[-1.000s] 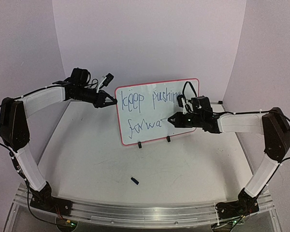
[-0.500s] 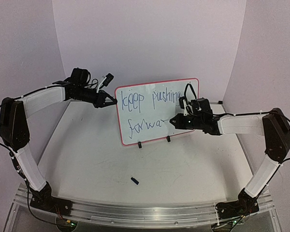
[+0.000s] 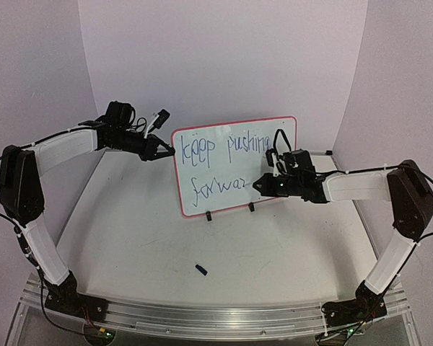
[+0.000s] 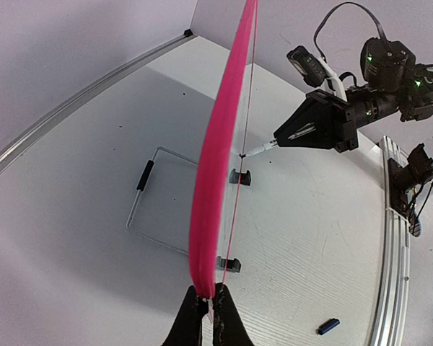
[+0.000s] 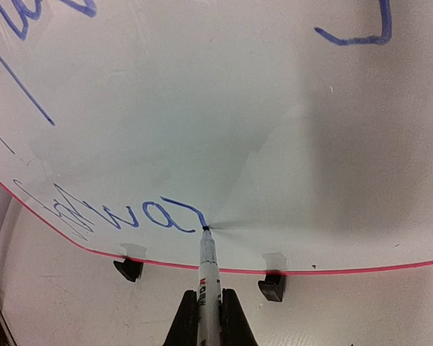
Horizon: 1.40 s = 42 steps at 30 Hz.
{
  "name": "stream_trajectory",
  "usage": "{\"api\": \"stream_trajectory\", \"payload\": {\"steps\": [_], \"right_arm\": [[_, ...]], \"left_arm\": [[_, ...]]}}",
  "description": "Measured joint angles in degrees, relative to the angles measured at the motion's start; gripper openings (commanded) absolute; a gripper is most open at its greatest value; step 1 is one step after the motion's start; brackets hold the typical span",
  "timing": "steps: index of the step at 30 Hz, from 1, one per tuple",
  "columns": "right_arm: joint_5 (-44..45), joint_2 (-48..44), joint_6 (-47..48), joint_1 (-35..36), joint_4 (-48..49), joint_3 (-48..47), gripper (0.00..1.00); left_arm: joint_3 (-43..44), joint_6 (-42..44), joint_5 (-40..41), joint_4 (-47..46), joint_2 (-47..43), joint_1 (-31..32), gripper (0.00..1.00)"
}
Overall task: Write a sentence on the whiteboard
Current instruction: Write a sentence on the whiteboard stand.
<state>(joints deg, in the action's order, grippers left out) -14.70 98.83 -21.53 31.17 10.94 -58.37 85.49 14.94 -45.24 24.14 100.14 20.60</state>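
Tipping: whiteboard (image 3: 220, 169), clamped by left end effector (image 4: 209, 308), pushed back by marker (image 5: 207, 263) pressure
Slipping: marker twisted in the clamped right end effector (image 5: 207, 295)

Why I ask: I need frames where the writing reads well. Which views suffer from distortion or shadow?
Top external: even light, the sentence on the whiteboard small but legible. Left wrist: wide-angle bowing, the board edge-on as a curved pink rim, no lettering visible. Right wrist: sharp strokes by the marker tip, a grey shadow to its right.
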Motion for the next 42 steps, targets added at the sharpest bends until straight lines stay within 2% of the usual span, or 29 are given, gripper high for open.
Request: {"api": "stream_trajectory", "payload": {"steps": [42], "right_arm": [[4.8, -3.2, -3.6, 0.0, 1.5, 1.7, 0.00]], "left_arm": [[0.0, 0.0, 0.0, 0.0, 0.0, 0.2, 0.00]]}}
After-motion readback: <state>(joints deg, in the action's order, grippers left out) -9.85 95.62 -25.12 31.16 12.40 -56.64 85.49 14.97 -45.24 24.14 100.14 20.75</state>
